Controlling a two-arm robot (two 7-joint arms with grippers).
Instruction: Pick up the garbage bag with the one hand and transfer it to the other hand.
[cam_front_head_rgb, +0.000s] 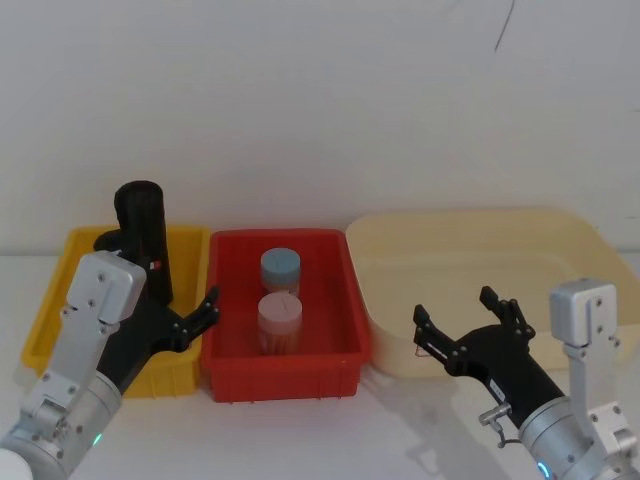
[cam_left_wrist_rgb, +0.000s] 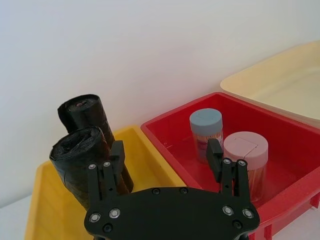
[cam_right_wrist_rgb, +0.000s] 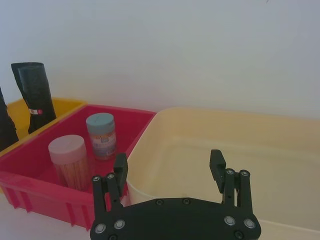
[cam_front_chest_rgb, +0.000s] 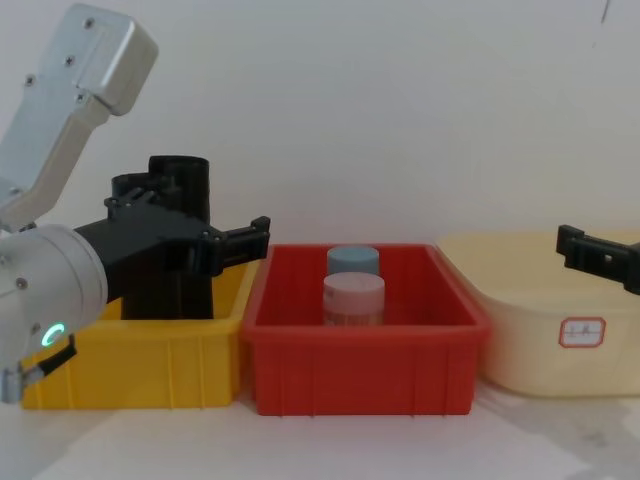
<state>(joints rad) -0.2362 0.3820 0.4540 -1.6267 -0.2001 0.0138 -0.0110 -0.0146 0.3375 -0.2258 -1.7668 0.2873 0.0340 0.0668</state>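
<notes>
Where the garbage bag stands on end in the yellow bin, long axis upright, a taller banded roll stands just behind it. My left hand hangs beside the bag, fingers spread wide, holding nothing. Alongside, the red bin holds a blue-lidded jar and a pink-lidded jar. My right hand, equally wide, hovers before the cream tub.
</notes>
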